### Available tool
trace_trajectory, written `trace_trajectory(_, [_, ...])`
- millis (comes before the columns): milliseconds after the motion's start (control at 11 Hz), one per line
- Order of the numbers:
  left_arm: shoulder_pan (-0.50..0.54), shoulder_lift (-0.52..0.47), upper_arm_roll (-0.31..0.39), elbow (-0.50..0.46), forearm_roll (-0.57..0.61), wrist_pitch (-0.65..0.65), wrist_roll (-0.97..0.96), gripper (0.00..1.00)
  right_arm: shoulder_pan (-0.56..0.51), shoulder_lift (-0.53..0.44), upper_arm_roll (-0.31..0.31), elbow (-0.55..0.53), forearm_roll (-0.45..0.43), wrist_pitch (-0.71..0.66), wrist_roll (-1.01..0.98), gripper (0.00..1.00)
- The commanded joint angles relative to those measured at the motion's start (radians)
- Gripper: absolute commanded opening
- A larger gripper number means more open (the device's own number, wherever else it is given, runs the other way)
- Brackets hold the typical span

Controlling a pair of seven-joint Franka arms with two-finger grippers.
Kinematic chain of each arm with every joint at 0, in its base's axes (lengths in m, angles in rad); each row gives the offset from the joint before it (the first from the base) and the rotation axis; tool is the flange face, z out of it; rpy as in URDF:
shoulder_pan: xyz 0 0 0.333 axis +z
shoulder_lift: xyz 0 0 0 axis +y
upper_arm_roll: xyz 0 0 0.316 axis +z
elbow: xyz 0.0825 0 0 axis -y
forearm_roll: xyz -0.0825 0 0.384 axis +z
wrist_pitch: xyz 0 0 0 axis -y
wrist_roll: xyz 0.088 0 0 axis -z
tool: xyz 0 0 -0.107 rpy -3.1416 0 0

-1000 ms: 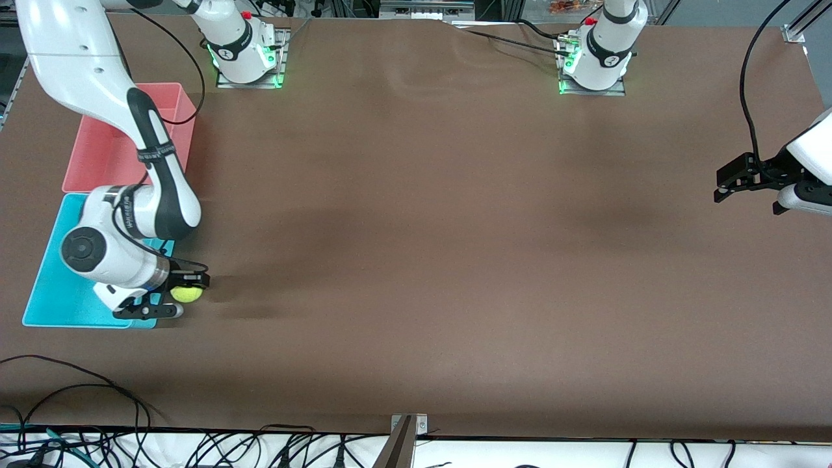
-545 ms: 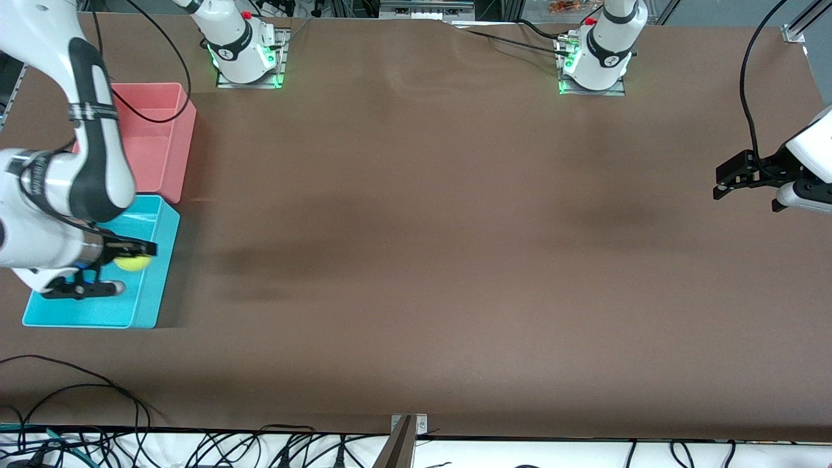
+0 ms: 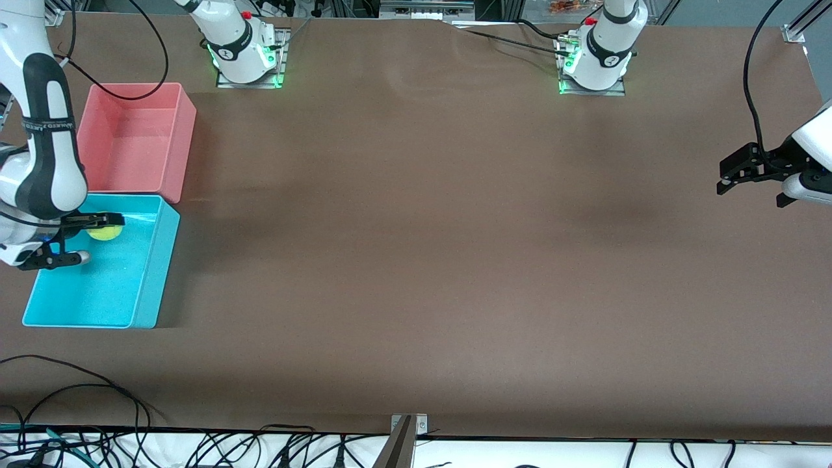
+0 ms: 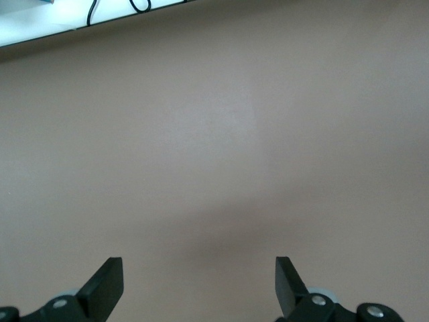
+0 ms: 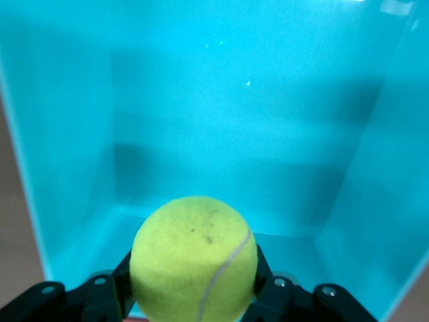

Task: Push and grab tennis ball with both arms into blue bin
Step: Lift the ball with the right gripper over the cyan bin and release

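Right claw (image 3: 84, 235) clamping tennis ball (image 3: 104, 231) over blue bin (image 3: 146, 286), print illegible.

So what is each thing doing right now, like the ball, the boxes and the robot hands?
tennis ball: gripped, held over the blue bin
right gripper: shut on the ball
left gripper: open, empty, waiting
blue bin: upright, nothing lying in it
pink bin: upright, empty

My front camera sits high, facing both arm bases across the brown counter (image 3: 455, 260). My left wrist camera looks from high up down on bare counter. My right wrist camera peers into the bright cyan-blue plastic bin (image 3: 159, 260), shared with front.
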Motion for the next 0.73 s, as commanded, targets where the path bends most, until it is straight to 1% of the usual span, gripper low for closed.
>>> trace_trajectory(0, [0.0,-0.019,-0.004,-0.01,-0.016,-0.015,0.029,1.0,-0.021,0.036,0.005,-0.065,0.068,0.084,-0.073,0.31])
trace_trajectory(182, [-0.003,-0.019,-0.005,-0.01,-0.018,-0.017,0.035,1.0,-0.024,0.058,0.007,-0.058,0.088,0.098,-0.078,0.34])
trace_trajectory(273, [-0.009,-0.017,-0.005,-0.01,-0.018,-0.017,0.033,1.0,-0.024,0.067,0.008,-0.058,0.093,0.096,-0.076,0.43])
trace_trajectory(364, [-0.011,-0.017,-0.005,-0.012,-0.018,-0.017,0.033,1.0,-0.024,0.069,0.01,-0.058,0.094,0.093,-0.066,0.74])
trace_trajectory(455, [-0.011,-0.017,-0.005,-0.013,-0.018,-0.017,0.033,1.0,-0.024,0.067,0.01,-0.052,0.121,0.089,-0.065,1.0])
trace_trajectory(636, [-0.011,-0.019,-0.005,-0.013,-0.018,-0.017,0.033,1.0,-0.024,0.058,0.007,-0.037,0.134,0.073,-0.079,1.0])
